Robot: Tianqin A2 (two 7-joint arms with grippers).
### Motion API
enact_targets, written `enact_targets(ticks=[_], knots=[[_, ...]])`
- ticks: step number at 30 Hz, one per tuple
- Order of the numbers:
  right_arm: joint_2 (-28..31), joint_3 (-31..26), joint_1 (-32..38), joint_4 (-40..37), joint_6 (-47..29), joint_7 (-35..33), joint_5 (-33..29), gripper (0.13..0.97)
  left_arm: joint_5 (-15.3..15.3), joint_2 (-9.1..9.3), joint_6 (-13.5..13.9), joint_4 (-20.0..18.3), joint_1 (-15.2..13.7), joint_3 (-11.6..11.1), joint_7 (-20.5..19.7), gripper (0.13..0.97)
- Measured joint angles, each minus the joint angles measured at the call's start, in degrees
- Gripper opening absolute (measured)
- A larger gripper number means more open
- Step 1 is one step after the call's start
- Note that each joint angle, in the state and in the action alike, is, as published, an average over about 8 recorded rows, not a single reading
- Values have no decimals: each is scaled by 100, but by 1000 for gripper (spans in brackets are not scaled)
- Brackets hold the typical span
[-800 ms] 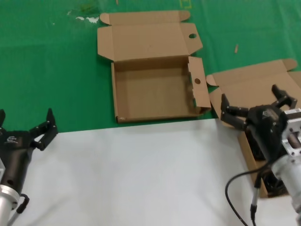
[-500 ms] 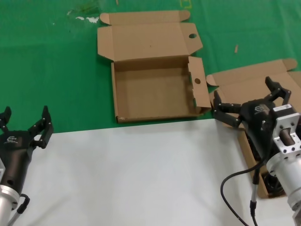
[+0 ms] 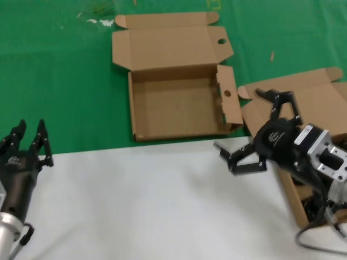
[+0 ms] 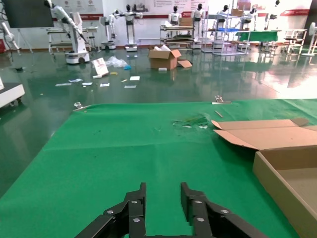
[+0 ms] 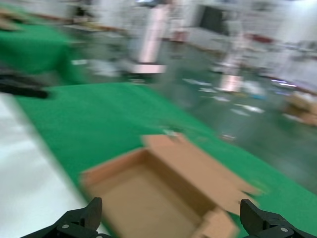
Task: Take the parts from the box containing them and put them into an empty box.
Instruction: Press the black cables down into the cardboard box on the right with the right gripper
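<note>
The empty box (image 3: 179, 105), shallow with round-holed flaps, lies open in the middle of the green mat; it also shows as the empty box (image 4: 285, 171) and the empty box (image 5: 158, 198). At the right edge is the plain-lidded box containing them (image 3: 320, 95). My right arm hides most of it, with only a dark bit of the parts (image 3: 313, 208) showing. My right gripper (image 3: 237, 118) is wide open and holds nothing, turned toward the empty box's near right corner; right gripper (image 5: 173, 210). My left gripper (image 3: 27, 132) is closing at the left, off the boxes; left gripper (image 4: 163, 191).
A white sheet (image 3: 135, 206) covers the near part of the table and the green mat (image 3: 54, 81) the far part. White scraps (image 3: 100, 21) lie at the far left. My right arm's cable (image 3: 320, 246) loops near the front right.
My right gripper has swung left, from over the box with the parts toward the empty box, still holding nothing. My left gripper has partly closed and its fingers now look closer together.
</note>
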Motion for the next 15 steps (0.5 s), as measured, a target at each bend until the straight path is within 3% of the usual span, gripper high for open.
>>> enact_targets(ticks=[7,11,15], knots=[[1323,-1476,1621,219,-1579,1756,-1261,966,0,0,0,0,0,0,0,283],[1640,-2245,2584,201,-2555,2498,-1915,966,0,0,0,0,0,0,0,224],[1729,-2787,3423,25,-3610,2763,-2344,966,0,0,0,0,0,0,0,188]])
